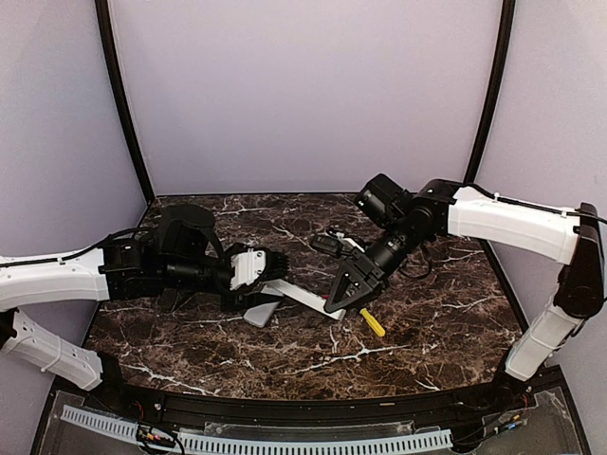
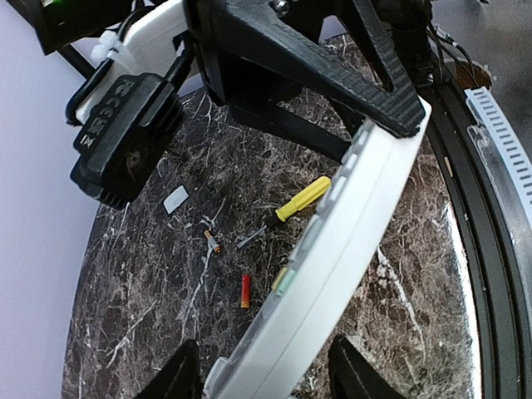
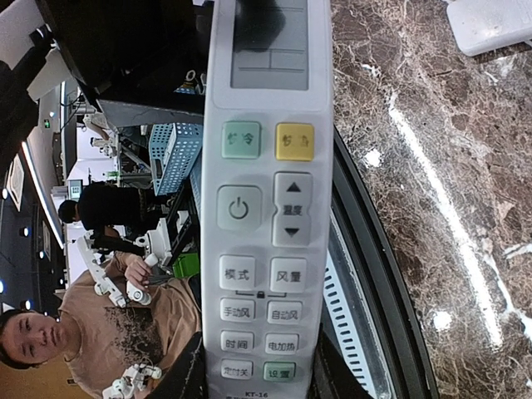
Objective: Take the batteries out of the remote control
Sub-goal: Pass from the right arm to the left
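plainly the slim, probably light, roll-prone batteries (image 2: 245,291) lie loose on the surface (image 2: 141,283), best pinched mid-length, while the right tool (image 1: 344,298) clamps the stiff remote (image 1: 303,297) and the left tool (image 2: 266,378) straddles it, grip unclear.

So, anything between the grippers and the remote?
Nothing visible. The right gripper clamps one end of the remote; the left gripper has its fingers either side of the other end, grip unclear. A red battery lies loose on the table beyond.
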Motion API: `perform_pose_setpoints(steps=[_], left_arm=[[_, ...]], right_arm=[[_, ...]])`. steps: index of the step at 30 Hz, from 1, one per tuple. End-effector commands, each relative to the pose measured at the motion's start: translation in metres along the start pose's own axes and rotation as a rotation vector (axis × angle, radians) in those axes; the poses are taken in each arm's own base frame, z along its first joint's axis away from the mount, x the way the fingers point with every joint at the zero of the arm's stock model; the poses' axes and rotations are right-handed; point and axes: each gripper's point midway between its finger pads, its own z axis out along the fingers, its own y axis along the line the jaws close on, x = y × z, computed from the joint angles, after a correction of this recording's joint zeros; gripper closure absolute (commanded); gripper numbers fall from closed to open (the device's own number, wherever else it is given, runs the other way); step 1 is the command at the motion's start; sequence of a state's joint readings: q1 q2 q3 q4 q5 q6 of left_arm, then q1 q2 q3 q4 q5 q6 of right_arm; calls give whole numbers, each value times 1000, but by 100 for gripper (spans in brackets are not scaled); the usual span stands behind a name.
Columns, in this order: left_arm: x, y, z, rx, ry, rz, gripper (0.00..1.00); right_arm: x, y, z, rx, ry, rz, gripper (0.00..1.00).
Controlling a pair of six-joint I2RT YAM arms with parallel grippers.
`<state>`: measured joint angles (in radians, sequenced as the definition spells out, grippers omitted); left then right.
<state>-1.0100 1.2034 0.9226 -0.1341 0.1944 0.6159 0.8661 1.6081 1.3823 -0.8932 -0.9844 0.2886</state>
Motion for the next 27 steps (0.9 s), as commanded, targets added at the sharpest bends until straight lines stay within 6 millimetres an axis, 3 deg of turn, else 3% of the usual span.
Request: perform_pose_setpoints(steps=[1, 10, 15, 22, 27], left_arm=[[15, -11, 8, 16, 47, 14, 53], [16, -20, 14, 22, 68, 31, 71], [13, -30, 15, 47, 68, 27, 84], [8, -43, 12, 101, 50, -31, 99], [10, -53, 10, 152, 66, -131, 100]], right_arm=[[-2, 13, -1, -30, 14, -46, 87], [-1, 9, 0, -18, 25, -52, 88], [-2, 4, -1, 23, 17, -64, 83], [-17, -4, -18, 105, -83, -105, 50], [-32, -7, -40, 113, -201, -116, 33]])
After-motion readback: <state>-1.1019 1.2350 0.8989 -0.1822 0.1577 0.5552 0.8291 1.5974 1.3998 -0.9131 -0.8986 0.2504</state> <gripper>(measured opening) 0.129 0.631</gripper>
